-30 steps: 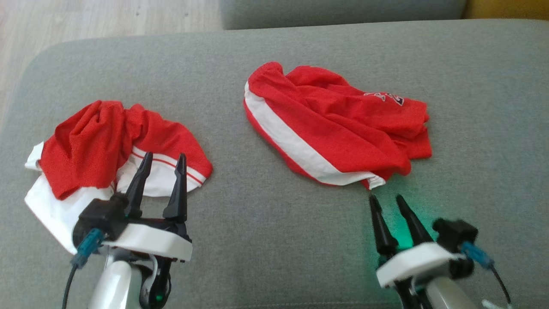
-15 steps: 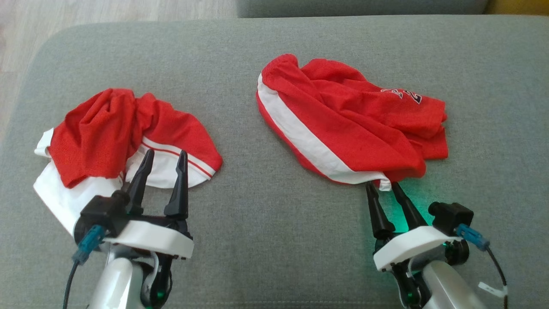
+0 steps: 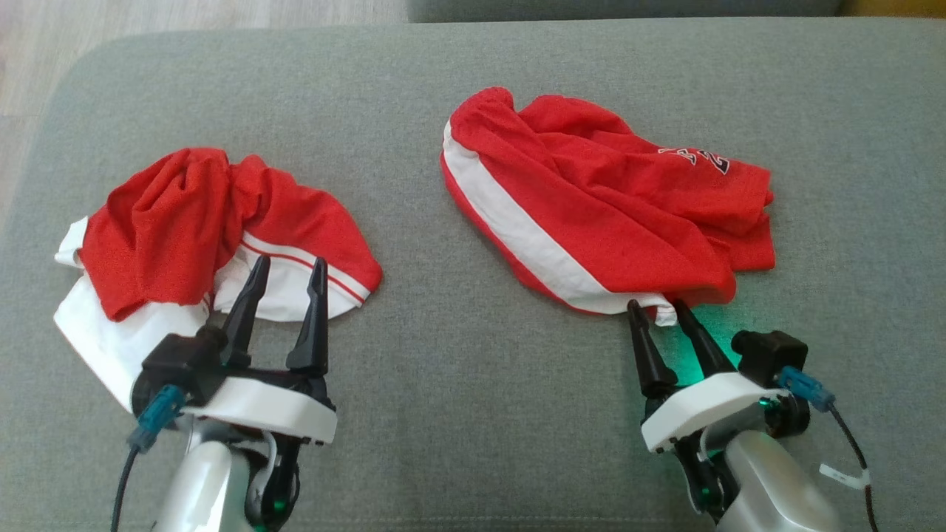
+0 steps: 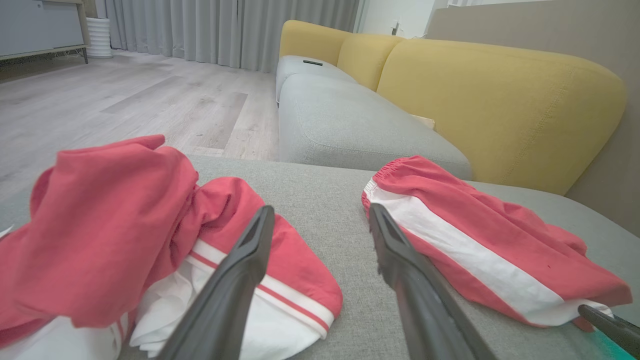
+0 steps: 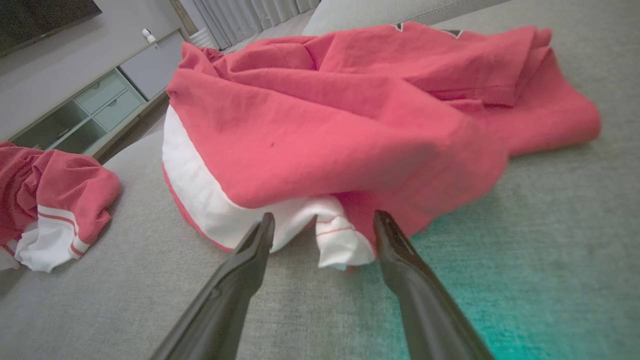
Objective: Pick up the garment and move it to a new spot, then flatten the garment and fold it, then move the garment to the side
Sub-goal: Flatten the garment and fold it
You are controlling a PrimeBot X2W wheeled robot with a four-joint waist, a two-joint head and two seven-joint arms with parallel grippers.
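Left hand [image 3: 290, 260] and right hand [image 3: 653, 303], fingers wide apart (tips forward)

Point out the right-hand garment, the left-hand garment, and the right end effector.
right-hand garment [image 3: 599, 214], head view, red middle fabric.
left-hand garment [image 3: 166, 222], head view, red upper fold.
right end effector [image 3: 653, 304], head view, midway between fingertips.

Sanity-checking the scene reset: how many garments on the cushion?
2. The left garment lies crumpled by the left gripper; the right garment, with lettering, lies with its near hem at the right gripper. Anything beneath either heap would be hidden.
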